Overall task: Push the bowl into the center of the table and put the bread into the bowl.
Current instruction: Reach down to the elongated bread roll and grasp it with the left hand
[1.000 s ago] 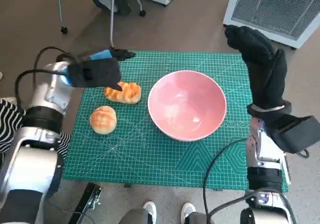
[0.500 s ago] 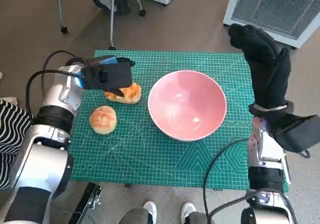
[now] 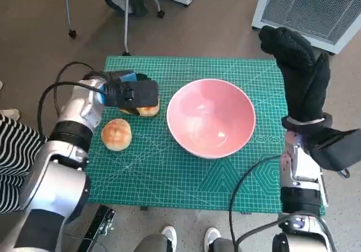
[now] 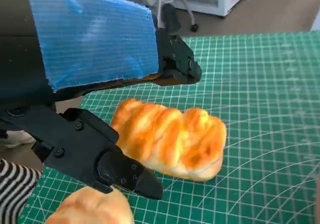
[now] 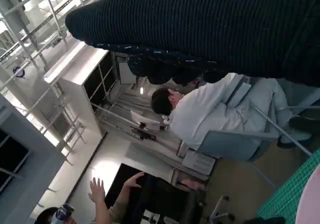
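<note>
On the green mat, our left hand hangs open over the soft, light loaf at the bowl's nine o'clock, best gripped gently across its sides; our right hand is raised, holding nothing.

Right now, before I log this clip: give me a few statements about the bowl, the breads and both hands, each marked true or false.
1. The pink bowl is empty. True.
2. The left hand is over the long ridged bread, its fingers on either side of it. True.
3. The round bun lies inside the bowl. False: it lies on the green cutting mat, beside the bowl on the left-arm side.
4. The right hand presses on the bowl's rim. False: it is raised past the mat's far right corner, touching nothing.
5. Two breads are on the mat. True.
</note>
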